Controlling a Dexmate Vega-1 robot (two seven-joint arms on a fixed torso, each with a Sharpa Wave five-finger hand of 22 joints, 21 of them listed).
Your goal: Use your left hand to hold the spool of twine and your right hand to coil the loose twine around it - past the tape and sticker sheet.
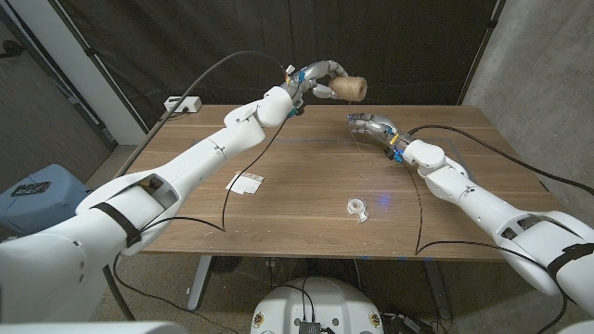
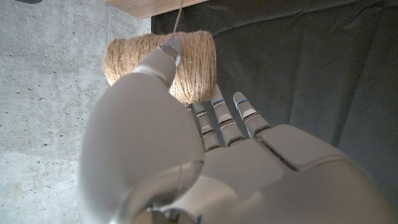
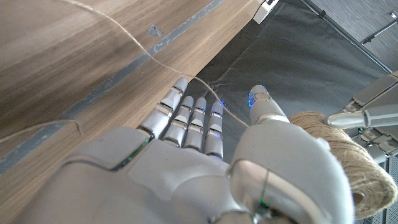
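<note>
above the table (image 1: 306, 199), one spool (image 1: 350, 88) in left hand (image 1: 320, 78), one tape roll (image 1: 356, 208)

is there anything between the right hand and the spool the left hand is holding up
Only a strand of twine runs between them. The left hand holds the spool of twine above the table's far edge; the right hand is just beside and below it, over bare wood. The tape roll and sticker sheet lie nearer the robot.

The left hand (image 1: 318, 78) holds the spool of twine (image 1: 350, 88) above the desk's (image 1: 306, 199) far edge; nearer lie the sticker sheet (image 1: 245, 183), left, and what seems the tape (image 1: 356, 207), right.
</note>
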